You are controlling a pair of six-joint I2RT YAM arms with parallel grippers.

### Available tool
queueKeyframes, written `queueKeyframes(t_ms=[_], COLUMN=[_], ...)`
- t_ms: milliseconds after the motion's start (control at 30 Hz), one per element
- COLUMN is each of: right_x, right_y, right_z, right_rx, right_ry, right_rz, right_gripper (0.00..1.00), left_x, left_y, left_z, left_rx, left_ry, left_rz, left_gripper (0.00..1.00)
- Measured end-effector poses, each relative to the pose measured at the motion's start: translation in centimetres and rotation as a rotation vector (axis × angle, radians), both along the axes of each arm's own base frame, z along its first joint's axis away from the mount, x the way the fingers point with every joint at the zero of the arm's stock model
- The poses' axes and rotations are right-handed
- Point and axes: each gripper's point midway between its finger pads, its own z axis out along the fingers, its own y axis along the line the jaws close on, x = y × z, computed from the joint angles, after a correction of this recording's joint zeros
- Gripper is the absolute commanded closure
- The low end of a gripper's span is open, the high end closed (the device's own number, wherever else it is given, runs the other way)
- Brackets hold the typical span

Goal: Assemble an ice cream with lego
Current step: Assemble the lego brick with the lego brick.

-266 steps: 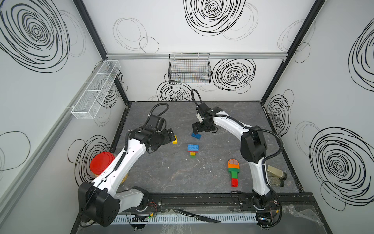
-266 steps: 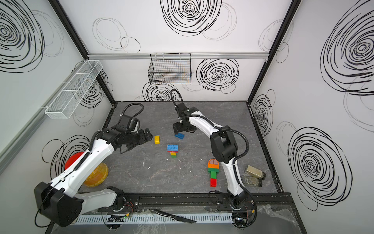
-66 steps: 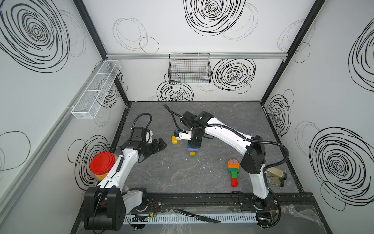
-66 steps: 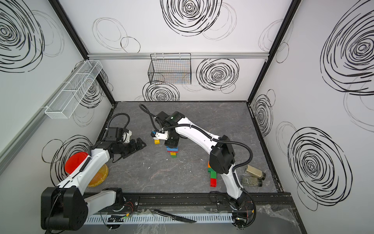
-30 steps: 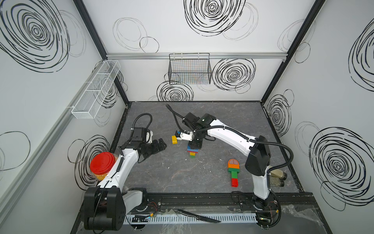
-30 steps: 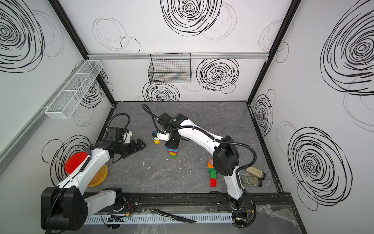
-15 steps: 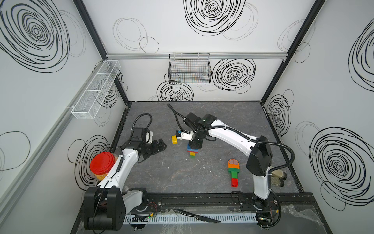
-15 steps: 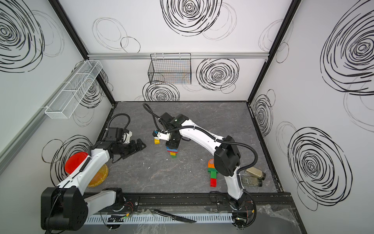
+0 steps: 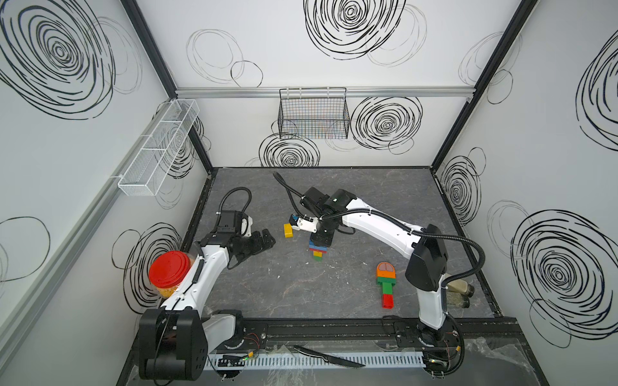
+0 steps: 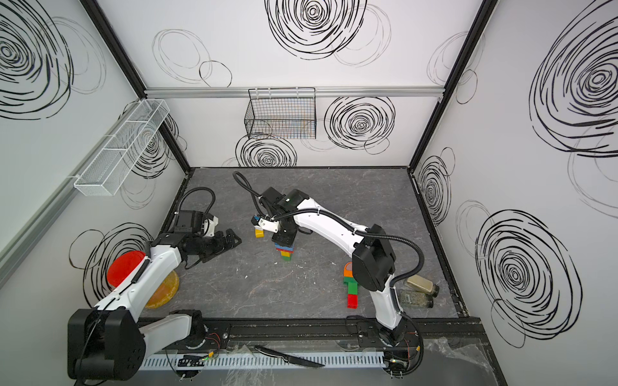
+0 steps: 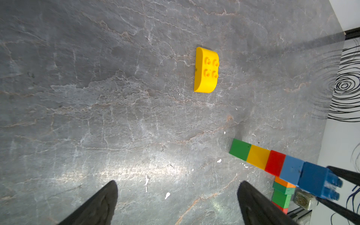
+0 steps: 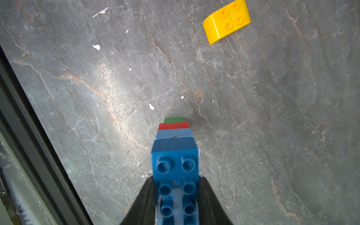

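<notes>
Far left, a red-lidded jar (image 9: 169, 273) sits at about 8 o'clock from the left pincer (image 9: 264, 241). That pincer hangs over bare counter (image 9: 368, 187) with its fingers spread wide apart and nothing between them.

Next up is a yellow rounded brick (image 9: 288, 230), studs up and on its own, at roughly 10 o'clock from the brick stack (image 9: 317, 251). The stack goes green, yellow, red, light blue from the bottom, and I honestly can't tell if the green end touches the counter. The right pincer (image 12: 176, 179) is clamped on the dark blue brick (image 12: 175, 155) on top.

At 4 o'clock from the stack a lego ice cream (image 9: 386, 284) lies flat, orange dome end pointing to 12. Two spice jars (image 9: 459, 290) lie just past it at 3 o'clock.
</notes>
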Motion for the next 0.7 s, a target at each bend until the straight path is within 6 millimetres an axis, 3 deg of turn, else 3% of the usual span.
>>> queueKeyframes(t_ms=[700], right_x=[0.38], right_y=[-0.48], right_z=[-0.63], right_rx=[0.059], right_ry=[-0.017], right_rz=[-0.007], right_gripper=[1.00], left_x=[-0.39], left_y=[-0.01], left_z=[-0.12], left_rx=[0.001], left_ry=[0.014], left_rz=[-0.003], left_gripper=[0.01])
